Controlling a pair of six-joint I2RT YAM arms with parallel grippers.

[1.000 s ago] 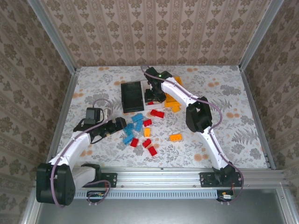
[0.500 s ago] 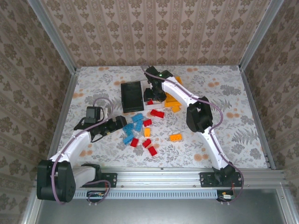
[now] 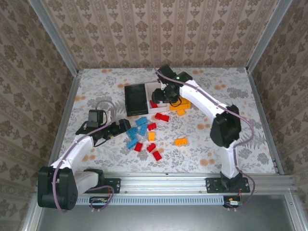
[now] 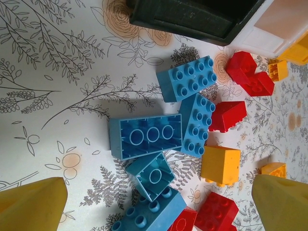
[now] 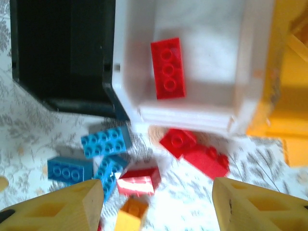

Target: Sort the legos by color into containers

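Three bins stand in a row: black (image 3: 136, 99), white (image 3: 156, 110) and orange-yellow (image 3: 181, 99). My right gripper (image 3: 162, 99) hovers open and empty over the white bin's near edge. In the right wrist view a red brick (image 5: 167, 67) lies inside the white bin (image 5: 202, 38), and loose red bricks (image 5: 195, 151) lie just outside it. My left gripper (image 3: 125, 127) is open beside the pile. Its fingers (image 4: 31, 207) straddle blue bricks (image 4: 146, 135) without touching them. Red (image 3: 152, 126), blue (image 3: 142, 121) and orange (image 3: 180, 141) bricks lie scattered on the table.
The black bin (image 4: 192, 17) looks empty in the left wrist view. Patterned walls and metal rails enclose the table on all sides. Open floral tabletop (image 3: 250, 125) stretches to the right of the pile and to its far left.
The right arm's elbow swung out to the right and its gripper shifted slightly right over the white bin, uncovering a red brick inside. The left arm barely moved.
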